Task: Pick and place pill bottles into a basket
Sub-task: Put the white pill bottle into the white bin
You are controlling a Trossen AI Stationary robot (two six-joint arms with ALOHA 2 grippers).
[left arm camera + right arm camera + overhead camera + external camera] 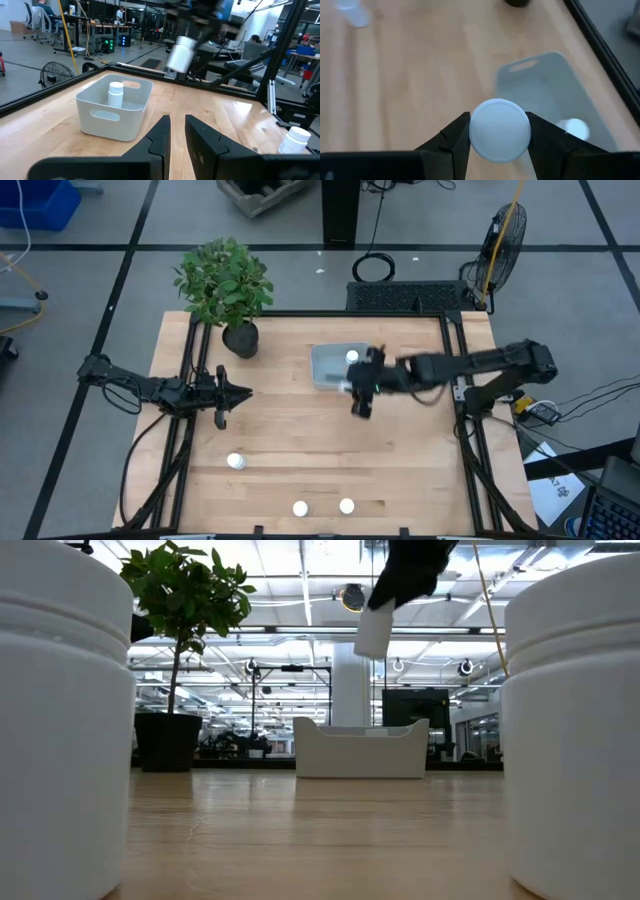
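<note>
The pale blue-grey basket [328, 366] stands at the table's far middle with one white pill bottle [352, 357] upright in it; both also show in the left wrist view [115, 107] [115, 94]. My right gripper [361, 392] is shut on a second bottle [500, 131], in the air just beside the basket's near right corner. Three more bottles stand on the table near the front edge [235, 462] [300, 507] [346, 505]. My left gripper [238, 392] waits shut and empty at the table's left. My right gripper pinches the bottle between its two fingers [455, 136], on opposite sides just below the round cap [500, 125]. The fingers come from above, pointing down. The bottle hangs below them, lifted clear of the table and a little tilted [373, 632].
A dark pot with a green plant [238, 335] stands at the far left, beside the basket. A black frame rail runs along the table's far and side edges [450, 330]. In the low view two bottles stand right before the camera [55, 720] [575, 730].
</note>
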